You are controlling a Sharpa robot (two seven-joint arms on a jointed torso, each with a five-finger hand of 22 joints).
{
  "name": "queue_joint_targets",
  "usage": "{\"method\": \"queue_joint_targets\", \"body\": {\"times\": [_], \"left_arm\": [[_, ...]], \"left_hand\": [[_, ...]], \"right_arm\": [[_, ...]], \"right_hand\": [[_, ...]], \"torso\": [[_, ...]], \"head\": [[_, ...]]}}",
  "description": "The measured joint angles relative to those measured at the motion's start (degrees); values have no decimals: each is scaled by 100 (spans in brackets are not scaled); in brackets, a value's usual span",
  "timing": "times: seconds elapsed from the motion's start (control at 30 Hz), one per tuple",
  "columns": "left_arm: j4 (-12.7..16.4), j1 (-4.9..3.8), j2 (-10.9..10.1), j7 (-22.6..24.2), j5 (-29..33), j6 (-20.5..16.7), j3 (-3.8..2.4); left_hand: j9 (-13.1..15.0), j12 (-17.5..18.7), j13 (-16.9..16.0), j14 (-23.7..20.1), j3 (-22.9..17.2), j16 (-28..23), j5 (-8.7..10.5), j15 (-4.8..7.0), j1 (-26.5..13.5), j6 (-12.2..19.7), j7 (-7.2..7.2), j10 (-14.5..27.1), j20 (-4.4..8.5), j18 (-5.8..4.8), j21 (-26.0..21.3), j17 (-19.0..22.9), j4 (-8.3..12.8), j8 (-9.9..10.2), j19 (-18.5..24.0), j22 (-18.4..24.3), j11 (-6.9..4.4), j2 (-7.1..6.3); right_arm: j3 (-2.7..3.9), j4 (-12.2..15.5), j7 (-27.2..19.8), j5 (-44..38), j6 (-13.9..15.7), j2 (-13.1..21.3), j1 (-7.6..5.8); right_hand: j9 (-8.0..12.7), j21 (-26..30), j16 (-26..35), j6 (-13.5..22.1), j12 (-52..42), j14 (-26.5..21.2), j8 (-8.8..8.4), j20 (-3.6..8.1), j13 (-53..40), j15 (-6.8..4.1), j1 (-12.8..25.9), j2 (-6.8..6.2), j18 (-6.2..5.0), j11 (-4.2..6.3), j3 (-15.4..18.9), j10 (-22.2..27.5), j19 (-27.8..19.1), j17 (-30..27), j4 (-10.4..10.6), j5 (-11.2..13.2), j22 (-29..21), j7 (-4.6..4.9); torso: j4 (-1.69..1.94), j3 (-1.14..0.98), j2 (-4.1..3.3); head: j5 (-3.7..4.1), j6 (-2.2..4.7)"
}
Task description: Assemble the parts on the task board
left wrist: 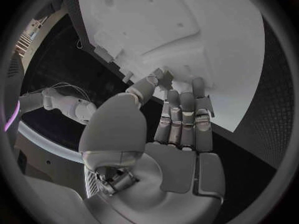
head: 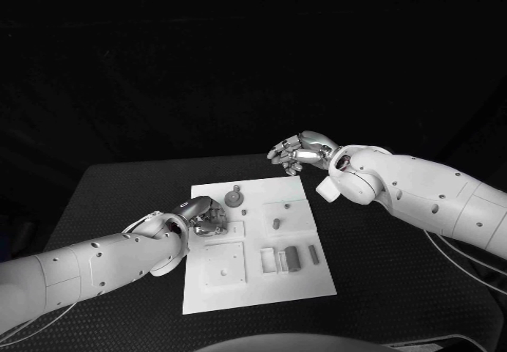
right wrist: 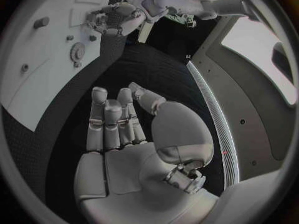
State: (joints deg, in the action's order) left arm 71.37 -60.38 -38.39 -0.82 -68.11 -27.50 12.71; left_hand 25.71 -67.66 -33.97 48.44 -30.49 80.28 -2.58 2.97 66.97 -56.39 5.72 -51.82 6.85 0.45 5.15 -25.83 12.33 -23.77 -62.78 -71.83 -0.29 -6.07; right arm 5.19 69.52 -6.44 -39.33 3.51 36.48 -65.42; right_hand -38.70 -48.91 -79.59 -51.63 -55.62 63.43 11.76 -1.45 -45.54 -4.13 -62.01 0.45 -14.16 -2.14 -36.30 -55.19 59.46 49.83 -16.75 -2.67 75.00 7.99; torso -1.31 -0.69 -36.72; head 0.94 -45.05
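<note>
L hand point(head: 203, 215) sat fingers-down on the board's point(head: 264, 282) left edge, prob. working a part; grip unclear. R hand point(head: 301, 152) hung beyond the far edge, fingers together, holding nothing, keeping clear.

Two smooth white plastic arms, the left arm point(head: 95, 264) and the right arm point(head: 433, 194), are showing small dark screw holes along their rounded shells. Each is ending in a silver metallic hand, the left hand point(head: 203, 218) and the right hand point(head: 301, 152), with segmented fingers point(right wrist: 106, 124). Thin pale cables are trailing beside the right forearm.

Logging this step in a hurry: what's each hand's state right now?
Left hand: over the white task board's left edge; cannot tell whether it holds anything.
Right hand: empty, fingers curled in, above the black table beyond the board.
</note>
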Motion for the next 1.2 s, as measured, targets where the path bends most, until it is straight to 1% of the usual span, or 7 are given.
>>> {"method": "queue_joint_targets", "body": {"times": [0.37,0.77,1.0,1.2], "left_arm": [[30,5,-9,-3,0,11,-4],[47,7,-19,-14,0,37,-7],[47,5,-20,-16,0,61,-9],[41,4,-17,-19,0,72,-10]], "left_hand": [[0,0,-5,0,7,22,19,0,-8,0,0,0,0,-1,-1,-2,8,-3,0,0,0,-8],[0,0,-8,0,15,22,-3,0,-13,1,1,1,0,0,-1,-4,15,-4,0,-16,1,-19],[0,0,-10,0,15,22,-3,0,-20,10,10,1,0,0,0,-3,15,-23,0,-19,1,-28],[0,0,-9,0,15,22,-3,0,-34,10,10,1,0,0,1,-3,15,-25,0,-26,1,-43]], "right_arm": [[0,0,-1,0,4,5,0],[0,-2,-1,-1,4,10,0],[0,-5,-1,-1,4,11,0],[0,-5,-1,-1,4,10,0]], "right_hand": [[5,0,0,2,0,-6,0,0,5,6,0,0,2,0,0,0,0,-5,0,0,0,0],[4,0,0,14,0,-8,0,0,11,8,0,0,4,0,0,0,0,-5,0,0,0,12],[4,0,0,13,0,15,0,0,10,1,0,0,7,0,0,0,0,-5,0,0,0,11],[4,0,0,12,0,19,0,0,10,-3,0,0,9,0,0,0,0,-5,0,0,0,10]], "torso": [[1,0,0],[1,-1,2],[2,-1,3],[2,-1,3]], "head": [[14,-13],[18,-14],[-13,-21],[-9,-18]]}}
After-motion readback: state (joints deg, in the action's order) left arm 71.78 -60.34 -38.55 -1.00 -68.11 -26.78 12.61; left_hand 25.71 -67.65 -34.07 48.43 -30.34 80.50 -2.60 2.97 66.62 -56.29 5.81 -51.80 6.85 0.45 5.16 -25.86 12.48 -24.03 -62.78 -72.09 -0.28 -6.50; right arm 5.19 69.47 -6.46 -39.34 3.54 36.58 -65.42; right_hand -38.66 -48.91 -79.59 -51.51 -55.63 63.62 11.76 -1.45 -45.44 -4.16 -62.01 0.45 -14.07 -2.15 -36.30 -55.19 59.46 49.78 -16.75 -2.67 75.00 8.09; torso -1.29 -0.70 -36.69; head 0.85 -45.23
